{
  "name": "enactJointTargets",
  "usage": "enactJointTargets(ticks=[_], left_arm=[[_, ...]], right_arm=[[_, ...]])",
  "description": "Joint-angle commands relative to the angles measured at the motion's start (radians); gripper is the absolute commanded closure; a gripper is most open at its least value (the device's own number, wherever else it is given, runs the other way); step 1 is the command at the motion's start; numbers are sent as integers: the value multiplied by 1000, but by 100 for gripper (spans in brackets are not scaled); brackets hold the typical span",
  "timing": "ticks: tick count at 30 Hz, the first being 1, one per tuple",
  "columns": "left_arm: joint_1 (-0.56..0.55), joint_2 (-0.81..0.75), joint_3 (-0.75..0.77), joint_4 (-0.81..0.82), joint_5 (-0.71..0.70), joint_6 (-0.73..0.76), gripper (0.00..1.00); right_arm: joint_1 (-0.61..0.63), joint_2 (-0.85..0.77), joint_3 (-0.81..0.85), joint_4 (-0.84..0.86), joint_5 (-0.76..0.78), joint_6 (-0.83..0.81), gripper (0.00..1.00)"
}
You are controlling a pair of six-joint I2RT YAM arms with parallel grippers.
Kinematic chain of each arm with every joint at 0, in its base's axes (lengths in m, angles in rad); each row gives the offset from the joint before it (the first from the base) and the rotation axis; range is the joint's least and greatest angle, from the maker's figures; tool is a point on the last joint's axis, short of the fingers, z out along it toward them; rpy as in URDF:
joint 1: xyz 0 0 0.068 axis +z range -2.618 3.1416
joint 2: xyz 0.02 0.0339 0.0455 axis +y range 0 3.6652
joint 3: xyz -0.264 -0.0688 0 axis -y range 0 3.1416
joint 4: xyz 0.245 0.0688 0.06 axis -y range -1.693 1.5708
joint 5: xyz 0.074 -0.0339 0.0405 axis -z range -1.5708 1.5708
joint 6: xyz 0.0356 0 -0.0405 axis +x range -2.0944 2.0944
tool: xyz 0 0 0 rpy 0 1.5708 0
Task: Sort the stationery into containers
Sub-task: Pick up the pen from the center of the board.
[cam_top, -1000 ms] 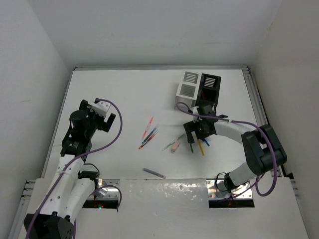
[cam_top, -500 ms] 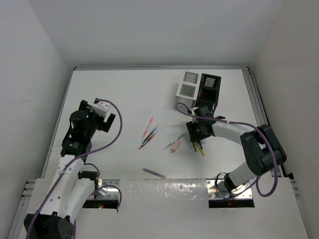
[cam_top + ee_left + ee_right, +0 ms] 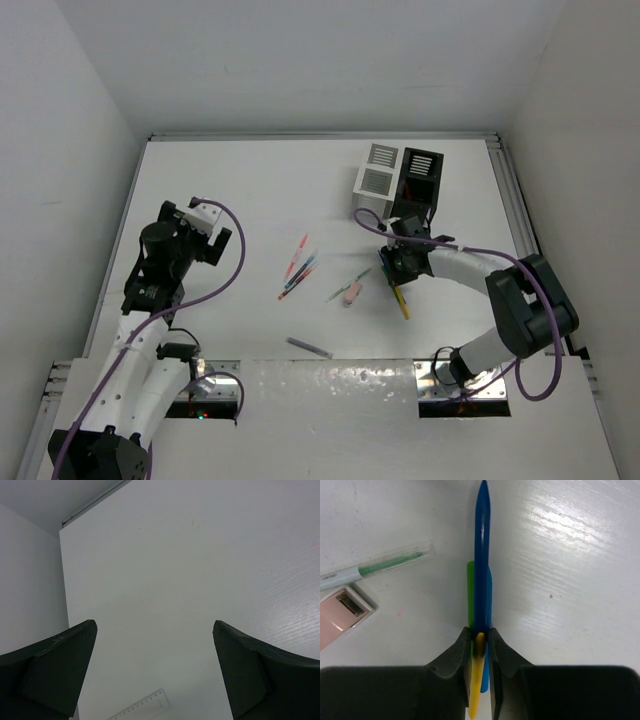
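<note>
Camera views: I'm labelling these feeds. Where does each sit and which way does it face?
Top external: above and behind the bases, looking down at the table; both arms show.
Left wrist: behind the left gripper, facing tabletop and a ruler; open fingers show.
Right wrist: behind the right gripper, looking down at the blue pen its fingers clamp.
Shared: top and right wrist both show the pink eraser.

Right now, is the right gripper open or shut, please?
Shut: the right gripper pinches the blue pen, with no gap showing.
</note>
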Motion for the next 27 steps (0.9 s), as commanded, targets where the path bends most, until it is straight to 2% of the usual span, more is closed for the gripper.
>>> enactJointTargets(ticks=[1,6,9,20,27], left_arm=[[9,-7,-2,47,0,8,0],[9,-7,-2,45,3,7,0],[9,-7,-4,45,2,8,0],[9,-4,-4,51,3,10,0],[9,-3,1,53,13,10,0]], right_arm=[[8,-19,-12,-63,-25,2,87],[11,-39,-5,-87,-28,-2,92],[10,-51,1,-99,-19,-7,100],[10,-116,22,-136,1,-14,100],[8,-71,47,-118,4,-21,100]])
